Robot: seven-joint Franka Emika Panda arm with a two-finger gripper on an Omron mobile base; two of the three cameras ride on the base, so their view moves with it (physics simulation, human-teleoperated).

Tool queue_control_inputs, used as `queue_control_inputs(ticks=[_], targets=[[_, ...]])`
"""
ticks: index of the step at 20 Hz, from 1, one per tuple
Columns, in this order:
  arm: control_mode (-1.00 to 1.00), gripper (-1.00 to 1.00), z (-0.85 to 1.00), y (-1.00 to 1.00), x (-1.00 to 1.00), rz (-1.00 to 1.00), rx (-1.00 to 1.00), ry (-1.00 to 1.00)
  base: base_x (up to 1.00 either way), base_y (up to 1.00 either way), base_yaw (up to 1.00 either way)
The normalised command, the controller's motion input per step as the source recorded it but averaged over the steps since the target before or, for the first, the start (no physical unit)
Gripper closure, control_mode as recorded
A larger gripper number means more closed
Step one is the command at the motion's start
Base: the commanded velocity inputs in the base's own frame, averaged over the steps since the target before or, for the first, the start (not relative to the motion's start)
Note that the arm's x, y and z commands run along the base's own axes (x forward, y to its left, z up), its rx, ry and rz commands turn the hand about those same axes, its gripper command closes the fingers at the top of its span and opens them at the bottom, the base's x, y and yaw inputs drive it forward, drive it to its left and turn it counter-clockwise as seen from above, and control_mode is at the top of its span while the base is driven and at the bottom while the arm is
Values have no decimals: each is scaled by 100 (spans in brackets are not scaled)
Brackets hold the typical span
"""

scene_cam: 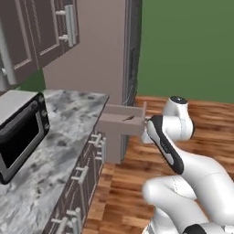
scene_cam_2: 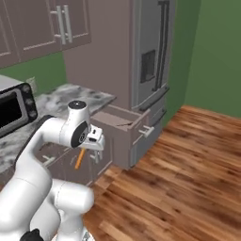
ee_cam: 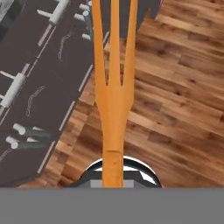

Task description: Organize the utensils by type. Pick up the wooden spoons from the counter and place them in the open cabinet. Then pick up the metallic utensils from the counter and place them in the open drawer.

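Two fingers of the gripper (scene_cam_2: 84, 151) clamp tight on an orange fork (ee_cam: 113, 87).

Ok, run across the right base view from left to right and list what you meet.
Microwave → counter → hand holding an orange fork → open drawer → fridge → green wall.

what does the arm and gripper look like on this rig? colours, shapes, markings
Glossy white arm built from rounded, bulbous links, with dark grey to black caps and bands at the joints; one black strip runs along the link beside the drawer in the left base view. The gripper has a small, boxy white body with a dark patch on its face. No loose cables or printed markings can be made out.
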Motion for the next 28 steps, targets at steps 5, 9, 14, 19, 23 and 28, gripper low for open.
queue_control_inputs(ticks=[5, 9, 14, 19, 23, 28], targets=[[100, 100, 0, 0, 0, 0, 0, 0, 100, 14, -7], [100, 100, 0, 0, 0, 0, 0, 0, 100, -2, 0], [100, 100, 0, 0, 0, 0, 0, 0, 83, 10, -8], [100, 100, 0, 0, 0, 0, 0, 0, 56, 29, -16], [100, 100, 0, 0, 0, 0, 0, 0, 44, 5, -13], [100, 100, 0, 0, 0, 0, 0, 0, 51, 0, -4]])
